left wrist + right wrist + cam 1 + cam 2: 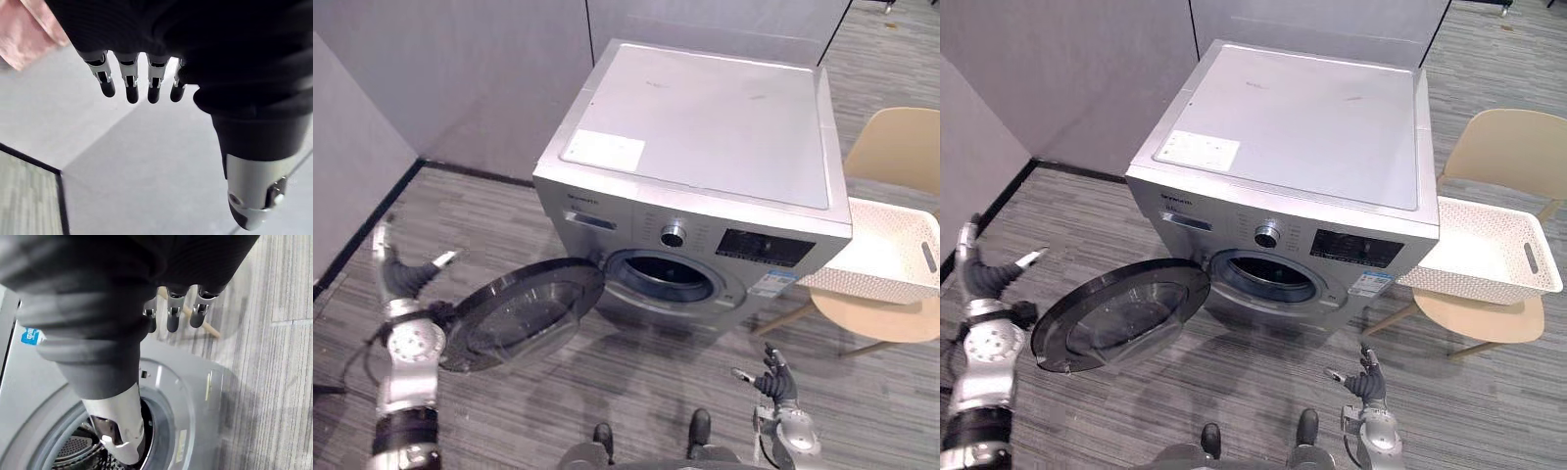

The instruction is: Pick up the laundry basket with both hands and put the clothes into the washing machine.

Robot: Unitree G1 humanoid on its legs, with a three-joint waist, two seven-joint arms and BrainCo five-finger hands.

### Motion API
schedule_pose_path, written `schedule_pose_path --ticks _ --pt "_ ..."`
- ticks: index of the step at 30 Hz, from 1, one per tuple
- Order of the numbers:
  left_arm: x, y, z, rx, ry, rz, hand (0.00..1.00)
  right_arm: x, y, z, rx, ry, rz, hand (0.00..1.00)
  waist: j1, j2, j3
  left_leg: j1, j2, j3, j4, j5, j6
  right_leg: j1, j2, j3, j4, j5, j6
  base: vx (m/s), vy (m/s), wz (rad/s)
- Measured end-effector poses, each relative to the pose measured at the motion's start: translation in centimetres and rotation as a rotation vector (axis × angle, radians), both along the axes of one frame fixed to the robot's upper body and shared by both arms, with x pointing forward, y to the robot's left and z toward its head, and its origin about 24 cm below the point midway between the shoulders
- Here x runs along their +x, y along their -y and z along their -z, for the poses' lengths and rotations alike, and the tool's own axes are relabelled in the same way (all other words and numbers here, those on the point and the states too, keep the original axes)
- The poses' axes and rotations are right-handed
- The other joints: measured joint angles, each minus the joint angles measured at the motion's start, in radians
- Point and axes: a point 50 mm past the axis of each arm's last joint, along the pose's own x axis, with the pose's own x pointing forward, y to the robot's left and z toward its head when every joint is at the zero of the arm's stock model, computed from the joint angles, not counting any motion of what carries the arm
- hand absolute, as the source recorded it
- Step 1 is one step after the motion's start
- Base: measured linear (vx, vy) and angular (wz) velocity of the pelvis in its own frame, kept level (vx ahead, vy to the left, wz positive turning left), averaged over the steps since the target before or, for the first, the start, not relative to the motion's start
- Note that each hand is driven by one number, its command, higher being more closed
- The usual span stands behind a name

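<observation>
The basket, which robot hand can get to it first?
Probably the right hand: the basket sits on the chair on that side. The left hand is far off, by the open washer door.

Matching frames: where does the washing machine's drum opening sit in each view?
Left eye view: drum opening near centre, right of the swung-open door.
Right eye view: centre, again right of the door.
Right wrist view: close up, past the right hand.
Left wrist view: left hand faces grey partition walls.
Shared landmark: blue sticker beside the opening, in both eye views and the right wrist view.
</observation>
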Motion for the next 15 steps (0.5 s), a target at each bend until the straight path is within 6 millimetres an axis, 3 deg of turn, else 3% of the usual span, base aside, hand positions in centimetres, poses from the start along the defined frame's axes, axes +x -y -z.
schedule_pose_path --ticks 1,3,7,12,15 --pt "0.1 -0.6 -0.4 0.014 -0.01 -0.015 0.0 0.0 -0.1 0.0 0.001 0.0 -0.01 0.0 0.001 -0.01 0.0 -0.011 0.002 -0.001 0.001 0.002 -0.003 -0.012 0.002 0.0 0.0 0.004 -0.002 -0.07 -0.039 -0.05" --pt "0.6 -2.5 -2.5 0.07 -0.017 -0.058 0.0 0.3 -0.6 -0.1 0.006 0.004 -0.05 0.0 0.004 -0.057 0.017 -0.066 0.01 -0.004 0.026 0.003 -0.004 -0.053 0.01 0.008 -0.001 0.016 -0.014 -0.07 -0.03 0.0" --pt "2.8 -3.5 -5.5 0.14 -0.021 -0.076 0.0 1.2 -1.2 -0.5 0.006 0.039 -0.084 0.0 0.005 -0.118 0.071 -0.162 0.021 -0.026 0.093 0.0 -0.008 -0.108 0.02 0.0 0.0 0.038 -0.035 -0.1 -0.015 0.1" --pt "5.1 -3.6 -7.6 0.172 -0.047 -0.057 0.0 3.1 -2.7 -2.5 0.014 0.156 -0.147 0.0 0.015 -0.142 0.14 -0.293 0.058 -0.039 0.21 -0.024 -0.023 -0.182 0.048 0.006 0.001 0.074 -0.067 -0.13 -0.017 -0.03" --pt "6.4 -2.5 -8.0 0.179 -0.066 -0.001 0.0 4.1 -3.3 -3.6 0.02 0.223 -0.17 0.0 0.029 -0.147 0.176 -0.361 0.091 -0.045 0.292 -0.055 -0.036 -0.213 0.08 0.018 0.006 0.079 -0.063 -0.15 -0.043 -0.17"
